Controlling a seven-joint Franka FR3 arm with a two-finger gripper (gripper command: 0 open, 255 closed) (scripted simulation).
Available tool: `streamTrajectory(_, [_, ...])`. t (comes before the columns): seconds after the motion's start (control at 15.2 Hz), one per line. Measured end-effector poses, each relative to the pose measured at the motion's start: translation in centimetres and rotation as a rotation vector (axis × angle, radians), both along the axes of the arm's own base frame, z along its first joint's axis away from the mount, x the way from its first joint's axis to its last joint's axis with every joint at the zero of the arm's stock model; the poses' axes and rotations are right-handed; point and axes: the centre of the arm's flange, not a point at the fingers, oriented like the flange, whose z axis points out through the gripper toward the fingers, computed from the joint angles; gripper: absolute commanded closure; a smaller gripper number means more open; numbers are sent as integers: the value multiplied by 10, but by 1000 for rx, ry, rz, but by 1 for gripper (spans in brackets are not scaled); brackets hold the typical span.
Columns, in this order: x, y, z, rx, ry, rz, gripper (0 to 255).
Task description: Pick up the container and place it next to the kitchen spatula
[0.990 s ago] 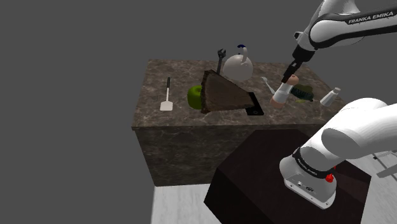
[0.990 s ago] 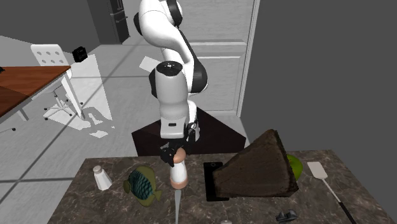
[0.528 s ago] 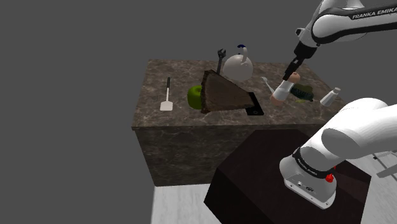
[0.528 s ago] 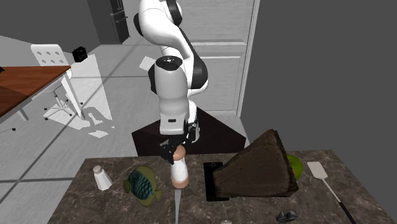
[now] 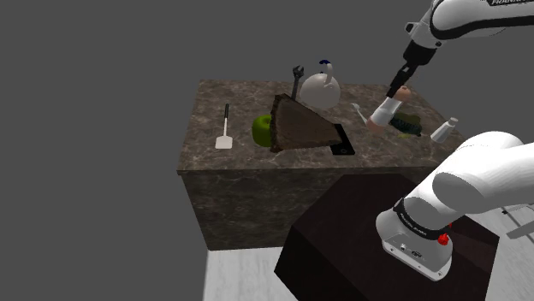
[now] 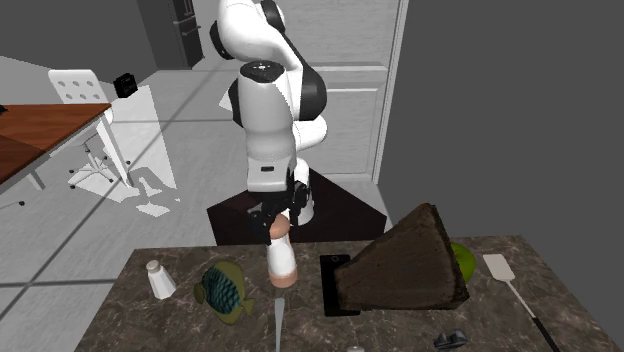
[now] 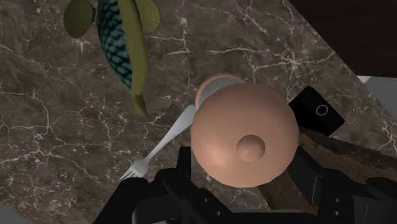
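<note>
The container (image 5: 382,109), pink-topped, hangs tilted over the counter (image 5: 257,162) in the shoulder view's upper right, the gripper (image 5: 399,91) pinching that top between widely parted jaws. The spatula (image 5: 224,137) lies left of centre beyond a dark wedge (image 5: 299,128); a low carry could clip the wedge, or the slanted container could slip. The arm lettering is cut off.

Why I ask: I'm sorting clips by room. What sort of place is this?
Probably a home kitchen or dining area. A dark marbled counter carries a spatula and a fork, and beyond it in the second exterior view stand a wooden table and a white chair.
</note>
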Motion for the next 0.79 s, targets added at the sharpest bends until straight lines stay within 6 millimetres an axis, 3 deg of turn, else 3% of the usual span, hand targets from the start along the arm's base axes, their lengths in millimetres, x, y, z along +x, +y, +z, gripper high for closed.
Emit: streamTrajectory(0.79, [0,2,61,0,0,0,255])
